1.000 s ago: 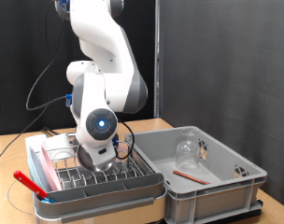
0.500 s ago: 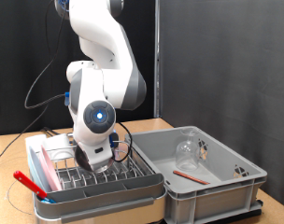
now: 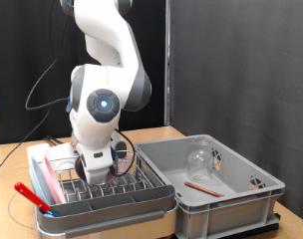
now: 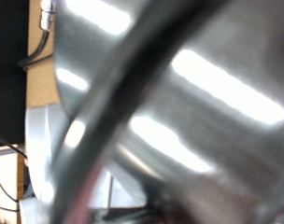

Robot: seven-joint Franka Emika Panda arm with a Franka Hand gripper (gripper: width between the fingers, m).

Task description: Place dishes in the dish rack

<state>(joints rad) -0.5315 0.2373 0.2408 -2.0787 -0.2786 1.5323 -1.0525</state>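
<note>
The dish rack [image 3: 142, 187], chrome wire on a pale tray, stands at the exterior view's lower left. My gripper [image 3: 97, 172] is low over its middle, and the hand hides the fingers. The wrist view is filled by the shiny steel bowl [image 4: 207, 103], very close, with its dark rim curving across. The pink plate [image 3: 49, 183] stands on edge in the rack's left side. In the grey tub to the right are the clear glass [image 3: 199, 159] and the thin red utensil [image 3: 199, 185].
The large grey plastic tub [image 3: 236, 204] fills the exterior view's lower right. A red object [image 3: 30, 195] lies at the rack's left corner. Black cables [image 3: 42, 95] hang behind the arm. A dark curtain backs the wooden table [image 3: 12, 159].
The hand has swung and shifted towards the exterior view's left over the rack, its round blue-lit joint rising a little. The tub's contents have not moved.
</note>
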